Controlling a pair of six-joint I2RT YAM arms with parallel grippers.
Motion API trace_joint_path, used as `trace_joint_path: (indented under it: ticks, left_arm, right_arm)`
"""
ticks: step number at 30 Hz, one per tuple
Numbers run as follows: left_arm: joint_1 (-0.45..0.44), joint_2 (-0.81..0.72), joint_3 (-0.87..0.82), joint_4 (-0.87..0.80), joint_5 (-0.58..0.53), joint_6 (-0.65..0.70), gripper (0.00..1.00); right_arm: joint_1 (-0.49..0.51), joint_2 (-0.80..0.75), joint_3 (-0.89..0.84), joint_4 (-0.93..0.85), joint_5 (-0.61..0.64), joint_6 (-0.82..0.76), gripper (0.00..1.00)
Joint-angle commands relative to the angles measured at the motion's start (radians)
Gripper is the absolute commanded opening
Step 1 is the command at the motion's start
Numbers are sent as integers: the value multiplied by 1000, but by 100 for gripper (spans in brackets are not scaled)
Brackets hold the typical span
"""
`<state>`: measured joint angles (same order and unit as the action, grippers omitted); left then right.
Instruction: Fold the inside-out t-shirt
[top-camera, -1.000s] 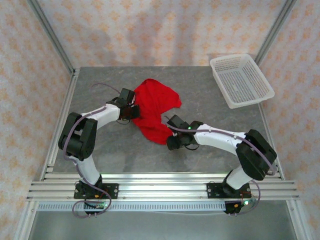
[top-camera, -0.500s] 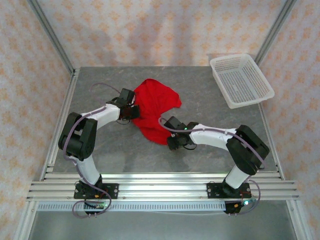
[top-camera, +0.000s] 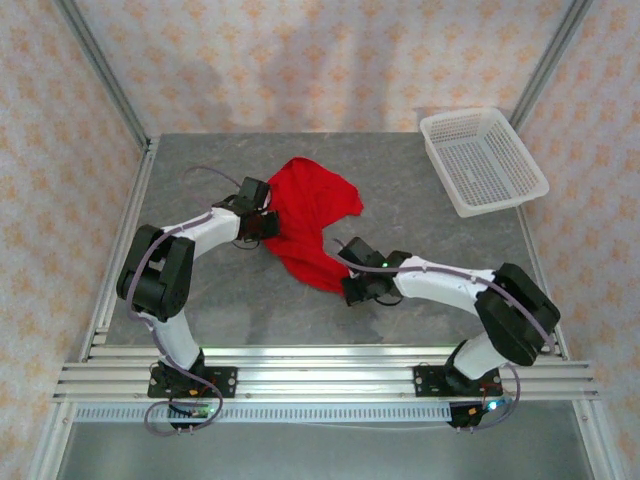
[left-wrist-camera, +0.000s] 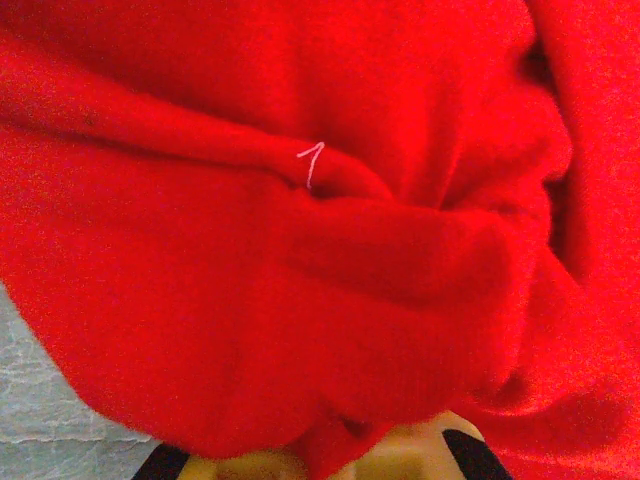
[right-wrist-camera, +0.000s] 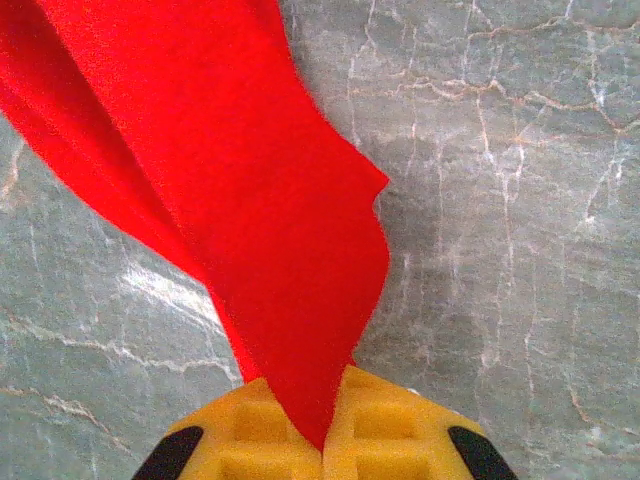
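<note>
- Inside-out t-shirt (top-camera: 312, 205), bright red, lies in a crumpled heap on the grey marbled surface (top-camera: 430, 225), left of centre and towards the back.
- From the heap a narrowing tail of the cloth runs down towards the near side, ending at the right end effector (top-camera: 349, 288).
- In the right wrist view, the right end effector (right-wrist-camera: 325, 440) has its yellow fingers (right-wrist-camera: 390, 435) pressed together on a strip of the red cloth (right-wrist-camera: 250, 200), which rises from the pinch and widens upward over the veined surface (right-wrist-camera: 500, 200).
- The left end effector (top-camera: 266, 222) sits at the left edge of the heap, touching the cloth.
- In the left wrist view, folds of red cloth (left-wrist-camera: 300, 250) drape over the left end effector (left-wrist-camera: 335, 458). Most of each finger is hidden, but a fold seems to be pinched between them. A short pale thread (left-wrist-camera: 311, 160) shows at a crease.
- A white mesh basket (top-camera: 485, 160) stands at the far right corner, well apart from the t-shirt.
</note>
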<state>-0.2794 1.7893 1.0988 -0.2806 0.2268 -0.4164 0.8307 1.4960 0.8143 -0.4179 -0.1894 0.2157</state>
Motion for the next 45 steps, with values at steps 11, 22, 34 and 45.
trace_joint_path:
  ticks: [11, 22, 34, 45]
  left_arm:
    - [167, -152, 354, -298, -55, 29, 0]
    - [-44, -374, 898, -418, -149, 152, 0]
    - [-44, 228, 1313, -603, -146, 188, 22]
    - [-89, -252, 466, -293, -136, 24, 65]
  right_arm:
    - [-1, -587, -59, -244, 187, 76, 0]
    - [32, -728, 343, -159, -346, 30, 0]
    - [-26, -524, 473, -159, 184, 384, 0]
    - [-257, -435, 249, -219, 102, 685, 0]
